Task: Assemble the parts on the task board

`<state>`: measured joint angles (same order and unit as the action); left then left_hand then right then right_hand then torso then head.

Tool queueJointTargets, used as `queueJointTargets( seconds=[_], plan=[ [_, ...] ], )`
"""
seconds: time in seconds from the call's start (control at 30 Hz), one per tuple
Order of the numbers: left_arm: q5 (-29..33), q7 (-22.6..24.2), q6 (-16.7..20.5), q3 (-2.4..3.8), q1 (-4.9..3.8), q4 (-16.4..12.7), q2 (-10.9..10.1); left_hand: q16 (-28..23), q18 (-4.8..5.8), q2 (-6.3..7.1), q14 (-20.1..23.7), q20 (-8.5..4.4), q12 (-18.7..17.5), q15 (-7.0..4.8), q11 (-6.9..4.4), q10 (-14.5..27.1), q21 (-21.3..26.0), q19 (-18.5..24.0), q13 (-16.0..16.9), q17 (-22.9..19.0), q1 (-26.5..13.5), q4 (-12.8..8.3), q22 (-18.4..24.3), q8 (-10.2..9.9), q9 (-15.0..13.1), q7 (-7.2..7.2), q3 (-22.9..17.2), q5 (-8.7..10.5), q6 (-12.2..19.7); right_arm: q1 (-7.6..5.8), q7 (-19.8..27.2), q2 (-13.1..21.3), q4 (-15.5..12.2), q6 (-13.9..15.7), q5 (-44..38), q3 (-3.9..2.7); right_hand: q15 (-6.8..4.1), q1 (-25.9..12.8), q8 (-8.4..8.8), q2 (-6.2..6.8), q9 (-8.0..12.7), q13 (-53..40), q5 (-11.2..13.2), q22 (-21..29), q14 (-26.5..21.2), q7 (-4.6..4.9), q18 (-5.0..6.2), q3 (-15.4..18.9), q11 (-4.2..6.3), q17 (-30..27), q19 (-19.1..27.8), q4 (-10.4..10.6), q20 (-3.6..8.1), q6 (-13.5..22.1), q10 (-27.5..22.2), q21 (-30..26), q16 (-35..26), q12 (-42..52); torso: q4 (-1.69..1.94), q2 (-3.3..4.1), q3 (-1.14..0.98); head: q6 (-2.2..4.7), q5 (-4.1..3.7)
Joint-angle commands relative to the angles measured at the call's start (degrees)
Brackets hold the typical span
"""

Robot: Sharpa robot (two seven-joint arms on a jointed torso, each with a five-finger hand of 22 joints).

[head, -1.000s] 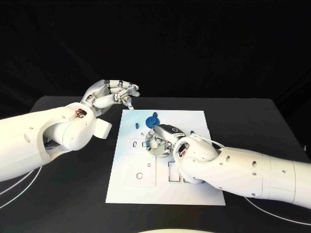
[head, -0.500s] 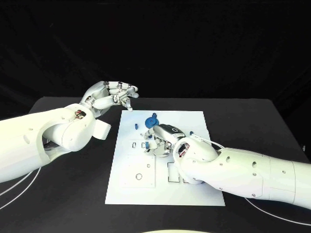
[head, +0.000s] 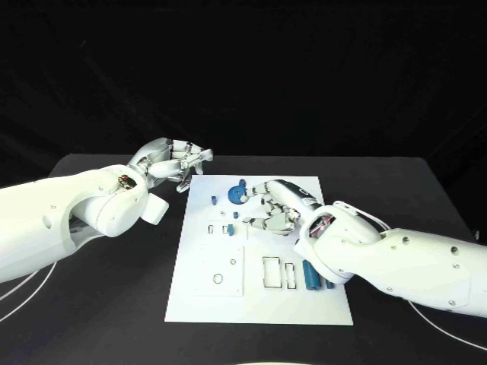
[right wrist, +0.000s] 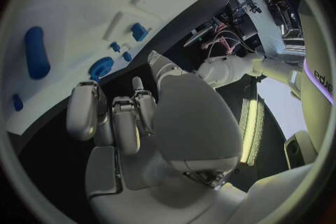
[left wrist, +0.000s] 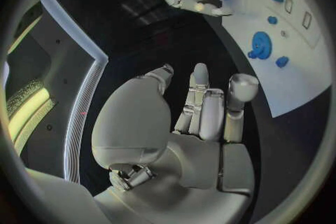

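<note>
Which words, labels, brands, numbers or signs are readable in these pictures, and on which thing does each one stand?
"edu": dark letters, cut off at the picture's edge, on the robot's own pale body, in the right wrist view; the rest cannot be read.
No text is readable on the task board, the blue parts, the left hand or the right hand.

So the right hand (head: 275, 207) is lifting off the task board (head: 255, 304), uncovering a long blue part (head: 310, 275), and the left hand (head: 169, 162) is dipping slightly.
</note>
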<state>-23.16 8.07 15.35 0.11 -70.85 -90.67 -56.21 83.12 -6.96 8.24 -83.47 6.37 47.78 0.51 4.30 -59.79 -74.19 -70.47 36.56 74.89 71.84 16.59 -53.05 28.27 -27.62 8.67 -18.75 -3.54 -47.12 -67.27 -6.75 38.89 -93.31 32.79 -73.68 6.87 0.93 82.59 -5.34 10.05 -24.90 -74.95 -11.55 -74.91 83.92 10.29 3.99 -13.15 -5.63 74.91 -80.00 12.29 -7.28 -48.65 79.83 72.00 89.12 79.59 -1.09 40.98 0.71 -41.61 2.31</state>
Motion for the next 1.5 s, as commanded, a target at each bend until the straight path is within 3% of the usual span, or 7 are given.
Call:
queueJointTargets(
  seconds=[0.03, 0.33, 0.63, 0.93, 1.1, 1.3, 1.5],
  plan=[
    [-13.37, -14.04, -6.97, 0.01, -0.08, 0.74, 0.34, 1.96, 0.82, -0.32, -2.43, -0.53, 6.07, -0.51, -0.75, -1.26, -2.21, -1.84, 5.43, 7.97, -1.26, 0.16, -3.74, 2.24, -1.40, -0.79, 1.12, 0.16, -0.47, -1.26, 6.70, 3.08, -2.21, -1.52, 11.07, -0.17, 0.19, 0.92, -0.28, 0.00, -0.07, -3.21, -0.93, -1.20, 5.45, 0.08, 0.45, -0.61, 0.22, 12.77, 0.19, 0.05, 0.24, -0.52, -0.27, -0.29, -0.22, -0.14, -0.18, -0.41, -0.16, -0.08, 0.06],
    [-24.50, -27.93, -16.33, 0.01, -0.87, 1.45, 2.11, 5.79, 2.26, -2.07, -5.71, -2.16, 19.88, -2.39, -2.91, -10.53, -6.42, -6.40, 21.26, 13.49, -5.35, 0.30, -12.20, 8.66, -7.21, -3.25, 4.25, 0.14, -2.54, -4.32, 8.93, 10.97, -4.50, -4.14, 21.27, -0.49, 0.16, 1.11, -0.44, -0.06, -0.06, -3.01, -2.59, -0.92, 5.34, 0.10, 0.54, -1.43, 0.23, 12.37, 0.42, 0.23, 0.29, -0.60, -0.46, -0.83, -0.42, -0.28, -0.24, -1.13, -0.47, -0.79, -0.08],
    [-31.97, -35.01, -23.78, -0.69, -2.96, 2.81, 5.59, 4.89, 2.19, -3.42, -5.07, -2.39, 18.67, -2.48, -2.91, -8.57, -6.29, -5.96, 19.90, 12.28, -10.06, 0.35, -11.87, 9.75, -9.95, -3.28, 7.02, 0.10, -0.90, -5.84, 10.31, 13.11, -1.07, -4.30, 27.29, -0.61, 0.13, 1.11, -0.51, 0.04, -0.04, -2.89, -3.53, -0.80, 5.32, 0.10, 0.58, -1.90, 0.25, 12.30, 0.51, 0.33, 0.32, -0.59, -0.57, -1.07, -0.47, -0.37, -0.01, -1.48, -0.88, -1.21, 0.13],
    [-34.53, -36.73, -26.62, -1.57, -3.94, 4.34, 9.33, 4.12, 1.96, -4.09, -4.49, -2.24, 17.69, -2.31, -2.73, -7.40, -5.67, -5.10, 18.81, 11.28, -10.76, 0.35, -10.58, 9.75, -10.54, -3.10, 7.76, 0.02, -0.39, -6.29, 10.44, 12.90, 0.23, -4.20, 27.97, -0.61, 0.13, 1.11, -0.47, 0.41, 0.05, -1.84, -4.99, 0.48, 4.87, 0.15, 0.98, -2.73, 0.22, 10.78, 1.49, 0.42, 0.33, -0.28, -1.55, -2.97, -1.27, -1.34, 0.02, -1.45, -0.87, -1.42, 0.42],
    [-35.91, -37.25, -28.53, -2.49, -4.48, 6.16, 11.63, 3.86, 1.85, -4.48, -4.30, -2.16, 17.27, -2.21, -2.62, -6.86, -5.37, -4.69, 18.35, 10.98, -11.24, 0.35, -9.98, 9.73, -10.83, -2.99, 8.21, 0.04, -0.13, -6.34, 10.65, 12.79, 0.63, -3.35, 27.97, -0.61, 0.13, 1.04, -0.48, 0.54, 0.07, -1.66, -5.33, 0.90, 4.76, 0.17, 1.11, -2.92, 0.21, 10.42, 1.81, 0.48, 0.34, -0.23, -1.72, -3.59, -1.47, -1.50, 0.01, -1.50, -0.82, -1.72, 0.89],
    [-36.42, -37.48, -29.55, -3.53, -4.79, 8.11, 14.20, 3.65, 1.79, -5.04, -4.14, -2.08, 16.97, -2.13, -2.54, -6.44, -5.18, -4.44, 18.02, 10.72, -11.41, 0.33, -9.65, 9.72, -11.10, -2.92, 8.42, -0.06, 0.08, -6.42, 11.65, 12.32, 1.41, -0.08, 29.31, -0.61, 0.06, -0.50, -1.45, 1.85, -0.26, 2.72, -5.74, 5.29, 3.57, -0.03, 2.40, -3.02, 0.32, 6.86, 5.40, 1.65, 0.35, -0.55, -5.90, -10.11, -3.61, -5.51, -0.18, -1.44, -0.77, -1.74, 1.40],
    [-36.61, -37.67, -30.87, -4.11, -4.90, 9.25, 15.97, 3.68, 1.78, -5.09, -4.16, -2.07, 16.97, -2.13, -2.54, -6.43, -5.17, -4.42, 18.03, 10.77, -11.40, 0.32, -9.63, 9.72, -11.12, -2.91, 8.43, -0.07, 0.11, -6.50, 12.48, 11.94, 1.84, 2.08, 31.51, -0.61, 0.05, -0.74, -1.66, 1.96, -0.35, 2.98, -6.12, 5.92, 3.32, -0.03, 2.57, -3.02, 0.32, 6.19, 5.92, 1.91, 0.36, -0.37, -6.12, -11.11, -4.05, -5.70, -0.17, -1.43, -0.88, -2.28, 1.23]
  ],
)
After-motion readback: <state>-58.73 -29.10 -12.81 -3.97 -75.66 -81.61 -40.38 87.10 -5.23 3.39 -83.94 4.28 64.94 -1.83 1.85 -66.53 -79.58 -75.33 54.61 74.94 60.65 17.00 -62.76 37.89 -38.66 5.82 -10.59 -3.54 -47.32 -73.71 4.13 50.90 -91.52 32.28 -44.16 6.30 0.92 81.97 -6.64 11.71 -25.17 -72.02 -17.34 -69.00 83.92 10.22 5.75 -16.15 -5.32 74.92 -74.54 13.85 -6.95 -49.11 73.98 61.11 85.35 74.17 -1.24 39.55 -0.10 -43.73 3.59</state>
